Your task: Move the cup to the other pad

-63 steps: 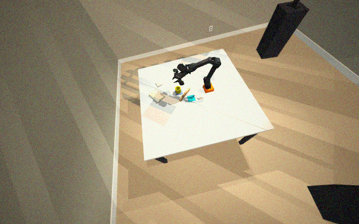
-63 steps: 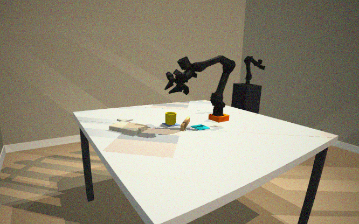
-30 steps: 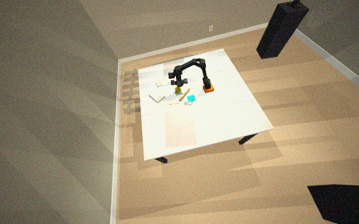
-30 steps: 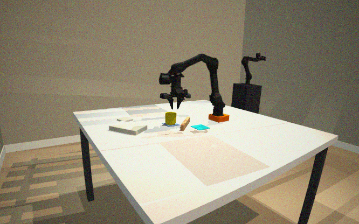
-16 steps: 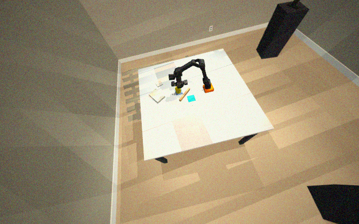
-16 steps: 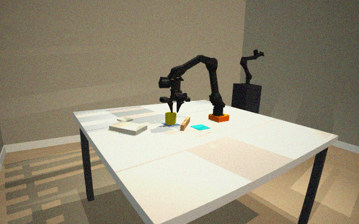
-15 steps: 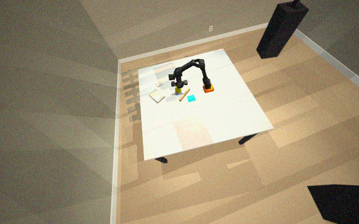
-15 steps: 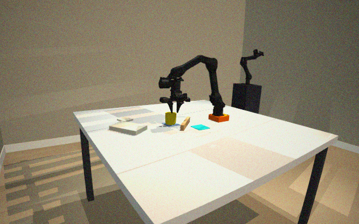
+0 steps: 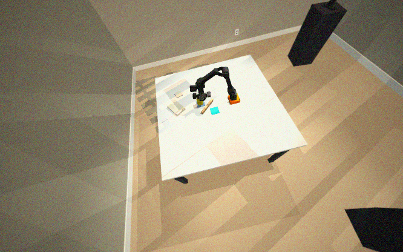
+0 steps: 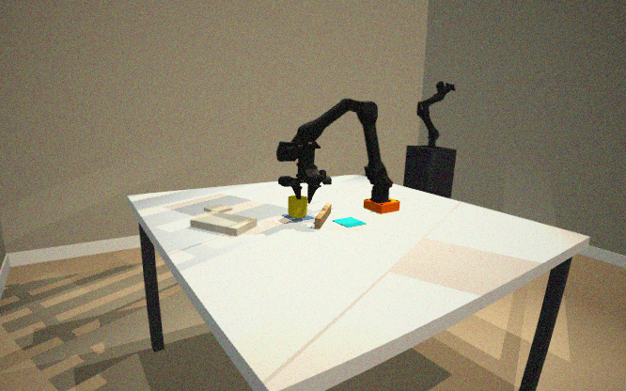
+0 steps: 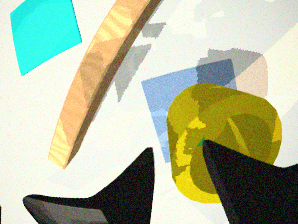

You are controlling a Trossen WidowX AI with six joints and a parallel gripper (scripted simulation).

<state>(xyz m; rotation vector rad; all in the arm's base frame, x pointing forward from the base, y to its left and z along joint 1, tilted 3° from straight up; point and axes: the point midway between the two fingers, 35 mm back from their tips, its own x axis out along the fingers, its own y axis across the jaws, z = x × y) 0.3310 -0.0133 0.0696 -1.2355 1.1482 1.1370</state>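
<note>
The gripper (image 11: 176, 156) straddles one wall of the yellow cup (image 11: 222, 139), its fingers part-open and gripping nothing: one finger reaches inside the cup, the other stands outside. The cup sits upright on the blue pad (image 11: 174, 96). Beyond the outer finger lies a wooden strip (image 11: 107, 52), with the cyan pad (image 11: 43, 23) farther off.

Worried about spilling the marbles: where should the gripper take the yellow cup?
By its wall at the rim, from straight above, one finger inside, one outside. The cup stands upright and open-topped on the blue pad, and the wooden bar lies close beside.
</note>
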